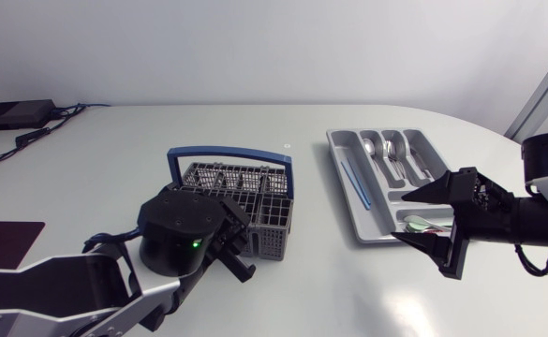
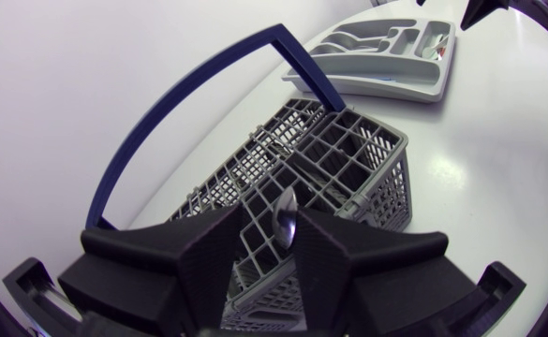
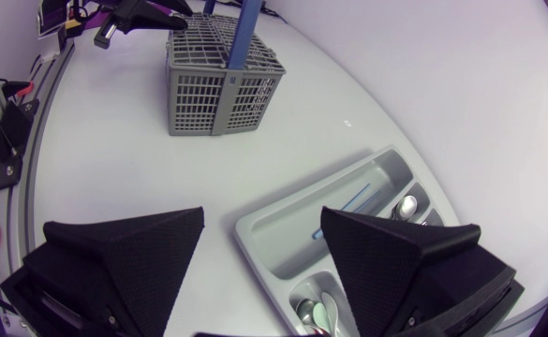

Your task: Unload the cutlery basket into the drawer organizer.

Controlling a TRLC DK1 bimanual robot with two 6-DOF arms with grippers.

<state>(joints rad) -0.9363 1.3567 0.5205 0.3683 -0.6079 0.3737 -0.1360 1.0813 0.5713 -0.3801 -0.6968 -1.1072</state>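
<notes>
Left gripper (image 2: 272,213) slightly open around steel spoon (image 2: 288,223) in grey mesh basket with blue handle (image 2: 367,154); right gripper (image 3: 262,213) wide open, empty, above grey plastic organizer (image 1: 337,142).

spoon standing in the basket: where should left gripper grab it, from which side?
By its bowl end, at a low slant from the front. The spoon stands bowl-up in a cell of the basket, handle hidden below; grid walls block the way to it. The left gripper is open astride the bowl, so closing there and lifting should work.

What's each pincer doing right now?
Left pincer: open, with a spoon between its fingers, not clamped.
Right pincer: open, empty.
</notes>
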